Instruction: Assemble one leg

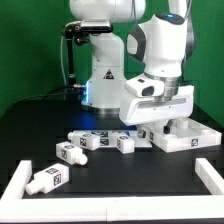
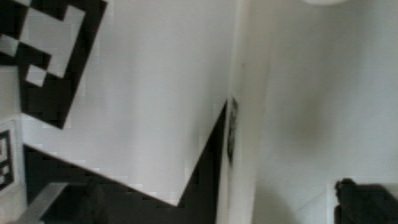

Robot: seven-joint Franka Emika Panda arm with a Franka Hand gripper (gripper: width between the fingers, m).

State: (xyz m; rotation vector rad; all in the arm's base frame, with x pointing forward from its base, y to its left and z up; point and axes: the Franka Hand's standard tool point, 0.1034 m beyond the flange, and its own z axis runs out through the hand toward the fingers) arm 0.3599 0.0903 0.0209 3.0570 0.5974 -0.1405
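My gripper [image 1: 163, 117] is low over the left side wall of the large white square tray-like part [image 1: 190, 135] at the exterior view's right. In the wrist view that white part [image 2: 160, 100] fills only the right half of the picture, with black-and-white tags at one side. One dark fingertip [image 2: 365, 200] and the other [image 2: 39, 205] stand far apart, with the part's edge between them, so the gripper [image 2: 201, 205] is open. Several white legs lie on the black table: two farther back and two nearer [image 1: 69, 154] at the left [image 1: 47, 179].
A white border rail shows at the near left corner [image 1: 14, 186] and the near right [image 1: 211, 176] of the table. The arm's white base [image 1: 103, 75] stands at the back, in front of a green backdrop.
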